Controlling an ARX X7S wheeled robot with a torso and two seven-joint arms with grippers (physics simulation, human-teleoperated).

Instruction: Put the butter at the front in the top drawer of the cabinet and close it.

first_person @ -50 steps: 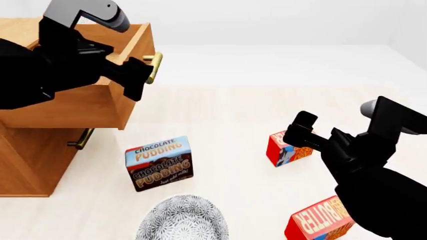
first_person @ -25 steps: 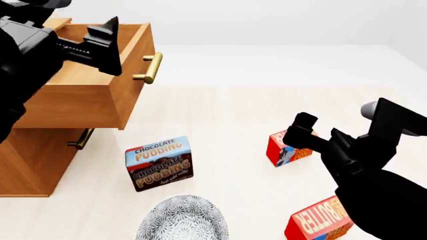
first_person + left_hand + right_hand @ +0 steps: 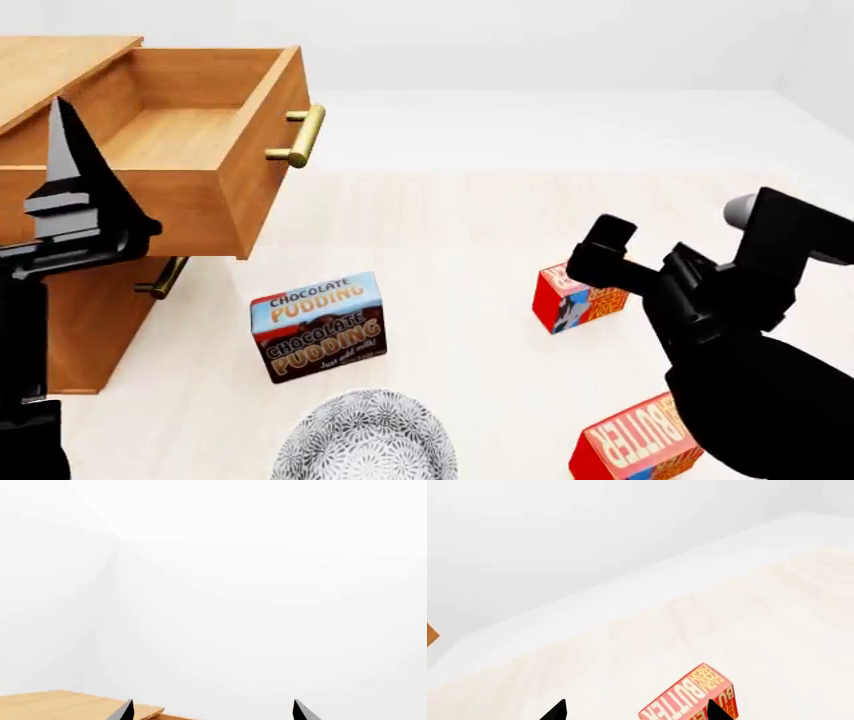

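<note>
The cabinet (image 3: 80,330) stands at the left with its top drawer (image 3: 247,190) pulled out and nothing inside. Two butter cartons stand on the floor: the farther butter (image 3: 577,298) and the nearer one (image 3: 638,440) at the bottom edge. My right gripper (image 3: 611,252) is open, hovering just above and beside the farther carton. In the right wrist view one butter carton (image 3: 690,697) lies ahead of the right gripper (image 3: 636,711), near one fingertip. My left gripper (image 3: 78,185) points upward in front of the cabinet. The left wrist view shows the left gripper (image 3: 212,711) open and holding nothing, with the cabinet top (image 3: 60,707) below.
A Chocolate Pudding box (image 3: 318,325) stands on the floor between the cabinet and the cartons. A patterned bowl (image 3: 364,440) sits near the bottom edge. The open drawer's brass handle (image 3: 300,135) juts right, and the lower drawer's handle (image 3: 163,280) shows beneath it.
My left arm has drawn away from the drawer handle, swinging down and left, and its gripper now points up in front of the cabinet. The drawer stays open. The right arm barely moved.
</note>
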